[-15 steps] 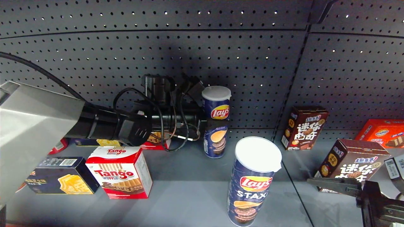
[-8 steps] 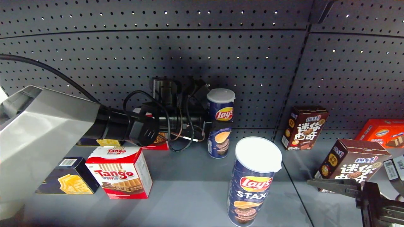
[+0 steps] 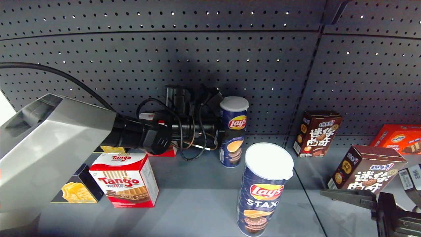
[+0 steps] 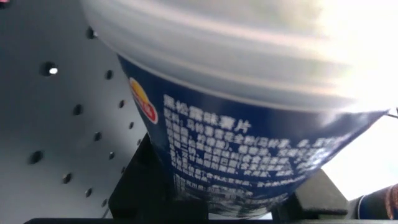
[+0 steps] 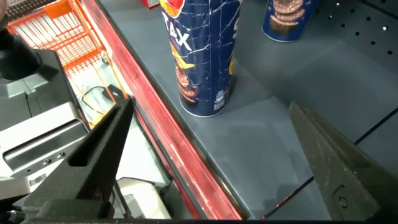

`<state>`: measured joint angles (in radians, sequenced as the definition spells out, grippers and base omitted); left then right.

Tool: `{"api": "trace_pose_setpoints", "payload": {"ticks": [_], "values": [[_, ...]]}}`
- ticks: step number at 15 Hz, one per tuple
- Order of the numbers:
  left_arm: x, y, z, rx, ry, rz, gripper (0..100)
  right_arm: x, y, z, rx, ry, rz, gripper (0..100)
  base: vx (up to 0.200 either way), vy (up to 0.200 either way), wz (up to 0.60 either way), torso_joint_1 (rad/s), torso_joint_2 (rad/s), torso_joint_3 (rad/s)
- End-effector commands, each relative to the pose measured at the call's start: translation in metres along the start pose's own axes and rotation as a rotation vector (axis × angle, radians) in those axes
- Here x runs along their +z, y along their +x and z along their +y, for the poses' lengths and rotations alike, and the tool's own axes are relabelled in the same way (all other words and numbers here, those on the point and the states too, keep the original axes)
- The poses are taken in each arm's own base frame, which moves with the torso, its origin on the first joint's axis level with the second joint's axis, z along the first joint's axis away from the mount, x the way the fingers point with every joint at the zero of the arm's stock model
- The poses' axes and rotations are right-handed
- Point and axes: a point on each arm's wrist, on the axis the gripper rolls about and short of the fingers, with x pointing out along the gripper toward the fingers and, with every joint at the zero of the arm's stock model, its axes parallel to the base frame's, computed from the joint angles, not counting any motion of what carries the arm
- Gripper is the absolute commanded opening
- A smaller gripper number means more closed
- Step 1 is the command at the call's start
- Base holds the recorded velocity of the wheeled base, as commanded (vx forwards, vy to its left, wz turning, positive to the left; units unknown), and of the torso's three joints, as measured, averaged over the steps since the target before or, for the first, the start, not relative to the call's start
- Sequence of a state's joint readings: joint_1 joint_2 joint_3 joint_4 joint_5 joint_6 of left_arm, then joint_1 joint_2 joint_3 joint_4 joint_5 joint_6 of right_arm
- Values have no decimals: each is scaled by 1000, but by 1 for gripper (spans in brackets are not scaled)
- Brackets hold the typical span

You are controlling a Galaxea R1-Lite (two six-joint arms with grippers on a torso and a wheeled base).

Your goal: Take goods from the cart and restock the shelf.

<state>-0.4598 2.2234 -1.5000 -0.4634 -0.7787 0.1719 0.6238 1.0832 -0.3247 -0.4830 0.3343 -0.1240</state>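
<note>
A dark blue chips can (image 3: 233,131) with a white lid stands upright at the back of the grey shelf (image 3: 197,200), close to the pegboard wall. My left gripper (image 3: 219,131) is opening around its middle from the left. In the left wrist view this can (image 4: 236,143) looms right in front of the camera between the black fingers (image 4: 140,196). A second, larger chips can (image 3: 263,187) stands free near the front edge. My right gripper (image 3: 371,197) hangs open at the lower right. In the right wrist view the right gripper (image 5: 217,168) is spread wide in front of that can (image 5: 205,56), holding nothing.
A red-and-white wafer box (image 3: 126,179) and a dark blue wafer box (image 3: 77,192) sit at the front left. Two brown cookie boxes (image 3: 317,133) (image 3: 368,172) and an orange box (image 3: 398,138) stand on the right. An orange cart (image 5: 56,37) stands below the shelf's red edge (image 5: 161,143).
My left arm has carried the held chips can to the right along the back wall and slightly down. The front can and the right gripper have stayed put.
</note>
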Motion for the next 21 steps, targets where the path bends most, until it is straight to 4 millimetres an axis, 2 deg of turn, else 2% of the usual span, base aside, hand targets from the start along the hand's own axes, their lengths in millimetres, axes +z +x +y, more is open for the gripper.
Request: {"api": "trace_pose_setpoints", "payload": {"ticks": [1, 5, 9, 11, 15, 17, 19, 20, 21], "values": [[-2, 2, 0, 1, -5, 5, 100, -2, -1, 1, 1, 0, 2, 100, 0, 0, 0, 0, 0, 0], [-4, 1, -1, 0, -11, 12, 100, -4, -1, 1, 2, 3, 11, 100, 0, 0, 0, 0, 0, 0], [12, -21, -15, 11, -3, 3, 100, -5, 0, 0, 2, 7, 19, 100, 0, 0, 0, 0, 0, 0], [25, -44, -23, 36, 5, -9, 100, -7, 2, 0, 5, 11, 30, 100, 0, 0, 0, 0, 0, 0], [46, -74, -35, 73, 31, -40, 100, -7, 4, -1, 2, 14, 38, 100, 0, 0, 0, 0, 0, 0], [58, -107, -45, 120, 44, -58, 100, -7, 6, -2, 0, 17, 45, 100, 0, 0, 0, 0, 0, 0], [61, -137, -60, 161, 43, -63, 100, -6, 9, -3, -2, 18, 50, 100, 0, 0, 0, 0, 0, 0], [61, -139, -62, 164, 43, -64, 100, -6, 9, -3, 1, 18, 51, 100, 0, 0, 0, 0, 0, 0], [67, -161, -77, 193, 53, -79, 100, -7, 10, -4, -19, 19, 60, 100, 0, 0, 0, 0, 0, 0]]}}
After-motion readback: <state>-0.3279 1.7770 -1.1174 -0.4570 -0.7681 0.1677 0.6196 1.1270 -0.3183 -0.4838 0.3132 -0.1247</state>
